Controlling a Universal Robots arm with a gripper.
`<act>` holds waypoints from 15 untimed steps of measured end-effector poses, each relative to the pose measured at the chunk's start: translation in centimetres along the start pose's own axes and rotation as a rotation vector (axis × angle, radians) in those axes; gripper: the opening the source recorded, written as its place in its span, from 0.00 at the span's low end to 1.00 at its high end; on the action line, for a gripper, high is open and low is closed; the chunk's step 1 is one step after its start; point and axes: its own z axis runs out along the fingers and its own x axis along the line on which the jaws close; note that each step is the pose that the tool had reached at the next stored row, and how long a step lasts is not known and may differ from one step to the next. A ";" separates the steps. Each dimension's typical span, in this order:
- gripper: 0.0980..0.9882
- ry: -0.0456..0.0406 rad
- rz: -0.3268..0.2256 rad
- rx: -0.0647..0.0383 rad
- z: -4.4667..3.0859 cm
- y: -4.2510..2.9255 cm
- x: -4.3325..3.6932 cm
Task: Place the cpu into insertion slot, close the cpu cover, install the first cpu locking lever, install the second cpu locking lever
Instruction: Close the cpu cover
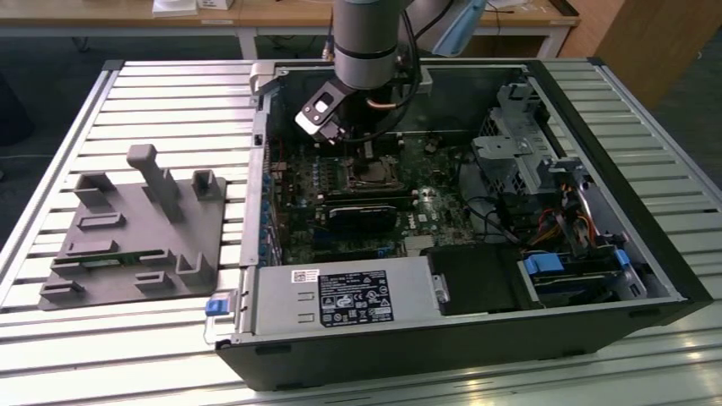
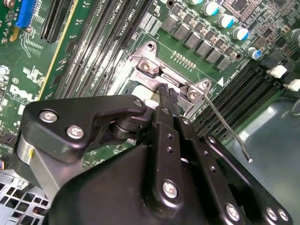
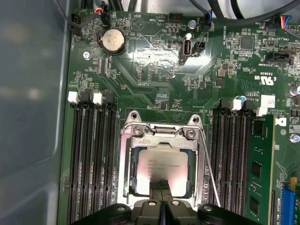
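While over the cpu (image 3: 158,161), claw (image 3: 160,183) fully together, empty.

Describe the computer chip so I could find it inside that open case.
Look inside the open black computer case at its green board. Between two banks of long black slots sits a shiny metal frame. The chip is the flat, dull silver square framed by it, neither narrow nor black.

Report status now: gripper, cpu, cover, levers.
Status: gripper shut, tip low over the cpu. That cpu sits in the insertion slot, cpu cover down over it. One locking lever stands free beside the slot, apparently unlatched.
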 end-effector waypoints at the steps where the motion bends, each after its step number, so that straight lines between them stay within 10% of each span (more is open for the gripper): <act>1: 0.01 -0.0001 0.000 0.000 0.03 -0.01 0.00; 15: 0.01 0.0000 0.000 0.000 -1.06 0.58 -0.02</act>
